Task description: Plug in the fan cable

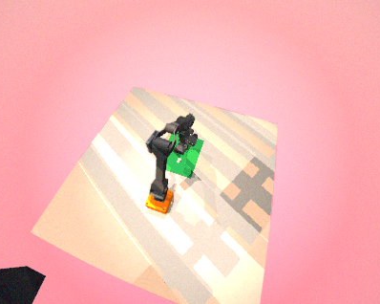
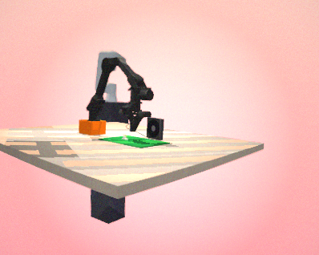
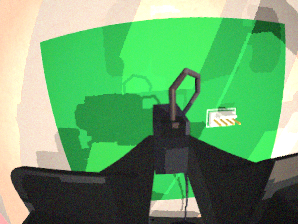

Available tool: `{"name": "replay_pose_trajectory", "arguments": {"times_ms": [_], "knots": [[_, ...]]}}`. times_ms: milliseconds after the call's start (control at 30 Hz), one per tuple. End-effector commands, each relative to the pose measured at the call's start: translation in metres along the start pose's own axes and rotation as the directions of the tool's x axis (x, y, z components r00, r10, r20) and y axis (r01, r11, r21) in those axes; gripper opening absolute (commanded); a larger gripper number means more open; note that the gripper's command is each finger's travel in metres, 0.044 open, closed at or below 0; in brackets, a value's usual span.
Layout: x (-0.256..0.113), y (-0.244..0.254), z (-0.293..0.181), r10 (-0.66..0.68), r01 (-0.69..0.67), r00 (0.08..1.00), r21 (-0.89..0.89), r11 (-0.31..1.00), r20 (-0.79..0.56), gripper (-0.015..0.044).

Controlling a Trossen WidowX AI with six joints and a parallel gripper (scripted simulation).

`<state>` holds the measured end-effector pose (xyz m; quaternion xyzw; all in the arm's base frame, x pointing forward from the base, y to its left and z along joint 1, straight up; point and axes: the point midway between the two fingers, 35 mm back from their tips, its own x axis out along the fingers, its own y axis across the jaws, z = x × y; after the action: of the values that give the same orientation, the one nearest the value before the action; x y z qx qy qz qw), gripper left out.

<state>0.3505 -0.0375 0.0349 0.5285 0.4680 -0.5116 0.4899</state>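
Observation:
My gripper (image 1: 180, 149) (image 2: 133, 128) (image 3: 167, 140) is shut on the black plug (image 3: 164, 118) of the fan's cable and holds it above the green board (image 1: 179, 168) (image 2: 151, 143) (image 3: 165, 40). The cable (image 3: 198, 85) makes a loop at the plug's far end in the wrist view, and thin strands show between the fingers below. The white four-pin header (image 1: 179, 160) (image 2: 125, 138) (image 3: 217, 119) with brass-coloured pins is on the board, to the right of the plug in the wrist view. The plug is apart from the header. Its underside is hidden.
The black fan (image 2: 155, 128) (image 1: 193, 139) stands upright beside the gripper, near the board's edge, with a thin cable running towards the gripper. The arm's orange base (image 1: 159, 203) (image 2: 92, 127) is on the patterned table (image 2: 190, 160).

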Motion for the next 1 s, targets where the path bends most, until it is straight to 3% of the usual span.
{"name": "replay_pose_trajectory", "arguments": {"times_ms": [0,467,967], "knots": [[0.001,-0.008,-0.001,-0.004,0.005,1.0,-0.145,0.989,0.003,0.0],[0.001,-0.029,-0.004,-0.006,0.006,1.0,-0.587,0.81,0.003,0.0],[0.002,-0.052,-0.007,-0.008,0.005,1.0,-0.91,0.414,0.002,0.0]]}}
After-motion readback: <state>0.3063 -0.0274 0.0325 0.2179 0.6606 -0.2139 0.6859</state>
